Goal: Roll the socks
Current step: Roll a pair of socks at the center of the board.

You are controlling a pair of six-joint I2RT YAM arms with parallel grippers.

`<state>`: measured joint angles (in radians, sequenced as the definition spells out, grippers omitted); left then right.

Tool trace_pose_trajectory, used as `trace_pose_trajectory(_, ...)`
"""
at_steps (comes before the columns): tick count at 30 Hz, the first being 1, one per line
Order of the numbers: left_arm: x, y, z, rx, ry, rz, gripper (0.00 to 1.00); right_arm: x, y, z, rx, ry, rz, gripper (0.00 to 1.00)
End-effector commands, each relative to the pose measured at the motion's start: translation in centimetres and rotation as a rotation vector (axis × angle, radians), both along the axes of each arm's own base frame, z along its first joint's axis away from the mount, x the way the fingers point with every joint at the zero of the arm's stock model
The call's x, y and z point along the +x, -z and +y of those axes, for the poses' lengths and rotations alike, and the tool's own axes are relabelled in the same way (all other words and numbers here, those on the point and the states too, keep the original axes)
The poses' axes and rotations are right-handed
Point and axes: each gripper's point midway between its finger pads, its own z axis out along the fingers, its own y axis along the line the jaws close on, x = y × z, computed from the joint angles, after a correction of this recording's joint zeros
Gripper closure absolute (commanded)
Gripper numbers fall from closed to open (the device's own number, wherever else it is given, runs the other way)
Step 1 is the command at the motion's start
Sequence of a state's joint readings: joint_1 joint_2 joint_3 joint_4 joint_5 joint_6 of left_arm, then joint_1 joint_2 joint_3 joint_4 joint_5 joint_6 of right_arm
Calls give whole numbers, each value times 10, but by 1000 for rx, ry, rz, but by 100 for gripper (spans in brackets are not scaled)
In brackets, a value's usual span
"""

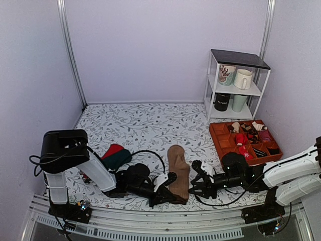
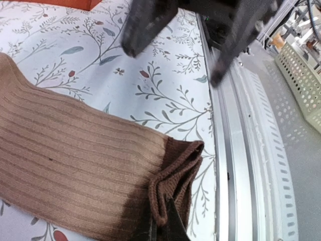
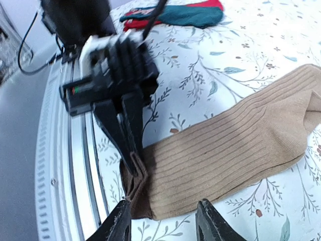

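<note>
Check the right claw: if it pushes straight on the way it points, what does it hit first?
Most likely the cuff end of the tan socks, just ahead of the open right claw; beyond it, the left claw pinches that cuff. Depth is unclear.

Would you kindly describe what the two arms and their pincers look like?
Both arms are built alike. The left arm and the right arm have white links between black joint housings, and thin black cables loop off them. The left pincer has a black ribbed body with a white cap and two slim black fingers. The right pincer shows black, tapered fingers.
</note>
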<state>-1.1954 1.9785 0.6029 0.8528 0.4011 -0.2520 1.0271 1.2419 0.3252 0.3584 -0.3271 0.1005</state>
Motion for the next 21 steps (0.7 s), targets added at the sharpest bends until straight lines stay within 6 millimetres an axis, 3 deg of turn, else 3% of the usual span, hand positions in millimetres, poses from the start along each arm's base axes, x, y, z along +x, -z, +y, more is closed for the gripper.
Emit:
trace_pose_trajectory(1,-21,60,44,247,-7,155,100,-15,-1,13,-7,-129,-238,53)
trace_pose_trajectory(10,-19,59,39,256,2,156,100,-48,30,29,-149,-260,-297,50)
trace_pose_trajectory(21,-21,61,41,255,8,168,100,-38,63,27,-291,-211,-293,54)
